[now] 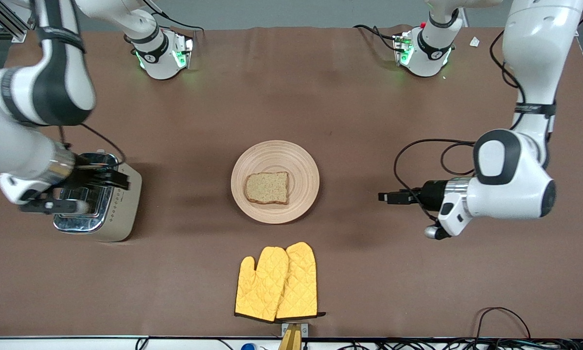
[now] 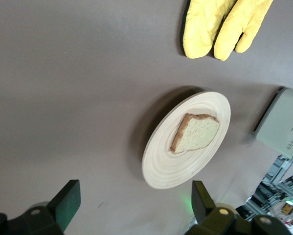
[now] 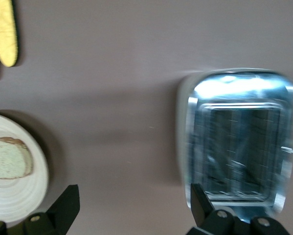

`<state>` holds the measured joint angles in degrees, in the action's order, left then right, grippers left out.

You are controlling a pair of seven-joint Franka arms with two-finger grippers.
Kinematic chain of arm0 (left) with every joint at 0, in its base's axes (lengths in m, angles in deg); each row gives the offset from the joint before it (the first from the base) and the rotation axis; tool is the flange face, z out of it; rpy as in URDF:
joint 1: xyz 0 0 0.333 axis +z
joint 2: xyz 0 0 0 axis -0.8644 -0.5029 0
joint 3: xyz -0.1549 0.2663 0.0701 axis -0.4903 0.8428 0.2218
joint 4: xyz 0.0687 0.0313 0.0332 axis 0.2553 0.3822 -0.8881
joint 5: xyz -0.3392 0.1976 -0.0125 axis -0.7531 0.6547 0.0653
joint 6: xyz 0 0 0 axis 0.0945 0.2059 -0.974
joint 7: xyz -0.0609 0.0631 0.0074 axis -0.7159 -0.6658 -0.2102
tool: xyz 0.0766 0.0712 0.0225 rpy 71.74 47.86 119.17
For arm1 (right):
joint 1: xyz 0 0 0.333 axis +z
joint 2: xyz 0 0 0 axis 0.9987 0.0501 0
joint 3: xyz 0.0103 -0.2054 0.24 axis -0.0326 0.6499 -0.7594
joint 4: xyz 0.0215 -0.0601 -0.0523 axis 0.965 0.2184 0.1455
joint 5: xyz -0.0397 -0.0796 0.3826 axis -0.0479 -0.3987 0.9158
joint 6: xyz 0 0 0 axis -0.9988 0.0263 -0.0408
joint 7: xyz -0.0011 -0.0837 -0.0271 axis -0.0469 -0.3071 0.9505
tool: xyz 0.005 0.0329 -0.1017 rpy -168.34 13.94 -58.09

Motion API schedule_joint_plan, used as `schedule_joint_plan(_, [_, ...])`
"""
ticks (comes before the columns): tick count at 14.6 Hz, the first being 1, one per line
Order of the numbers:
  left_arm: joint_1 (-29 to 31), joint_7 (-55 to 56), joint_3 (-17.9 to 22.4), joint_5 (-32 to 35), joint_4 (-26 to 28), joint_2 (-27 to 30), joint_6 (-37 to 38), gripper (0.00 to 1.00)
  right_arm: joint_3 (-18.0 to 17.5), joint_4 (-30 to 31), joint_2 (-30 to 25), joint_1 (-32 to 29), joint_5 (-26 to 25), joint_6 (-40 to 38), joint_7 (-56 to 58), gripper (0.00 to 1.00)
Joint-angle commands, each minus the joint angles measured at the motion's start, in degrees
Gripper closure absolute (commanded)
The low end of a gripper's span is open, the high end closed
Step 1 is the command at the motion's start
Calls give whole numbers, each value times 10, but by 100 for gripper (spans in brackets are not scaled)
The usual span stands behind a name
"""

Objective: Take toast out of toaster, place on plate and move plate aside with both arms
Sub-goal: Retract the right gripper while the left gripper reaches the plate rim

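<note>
In the front view, a pair of yellow oven mitts (image 1: 276, 283) lies nearest the camera, with the plate (image 1: 275, 181) just farther, mid-table, and the toast (image 1: 267, 187) flat on it. The right gripper (image 1: 105, 177) hangs over the toaster (image 1: 98, 197); the left gripper (image 1: 387, 197) hovers over bare table toward its own end.

The left wrist view shows its fingers (image 2: 65, 202) spread wide, empty, plate (image 2: 158, 169) and toast (image 2: 196, 132) between.

The right wrist view shows fingers (image 3: 65, 205) wide apart above the toaster (image 3: 239, 139).

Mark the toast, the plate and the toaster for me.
toast (image 1: 267, 187), front view, middle of the slice.
plate (image 1: 276, 150), front view, bare rim farthest from the camera.
toaster (image 1: 123, 204), front view, beige side panel.
</note>
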<state>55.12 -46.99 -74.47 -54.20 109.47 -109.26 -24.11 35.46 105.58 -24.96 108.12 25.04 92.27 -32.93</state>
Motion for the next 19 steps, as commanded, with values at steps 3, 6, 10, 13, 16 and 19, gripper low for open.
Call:
schedule_joint_plan(3, [-19, -7, -36, -70, 36, -31, -98, 0, -4, -36, -45, -72, -13, -63, 7, 0])
schedule_joint_plan(6, [-19, -14, -67, -98, 38, -62, -132, 0, -7, -36, -75, -100, -14, -101, 9, 0])
schedule_joint_plan(10, [-30, -84, -80, -179, 38, -104, -149, 0, -37, -20, -121, -108, -72, -100, 10, 0])
schedule_joint_plan(13, [-37, -170, -80, -207, 41, -127, -158, 0, -161, 12, -158, -216, -95, -90, 9, 0])
schedule_joint_plan(16, [-34, -247, -80, -233, 46, -144, -160, 2, -178, 64, -192, -228, -95, -60, 10, 0])
schedule_joint_plan(19, [-35, -350, -80, -262, 61, -148, -160, 19, -178, 42, -190, -226, -94, -95, 10, 0])
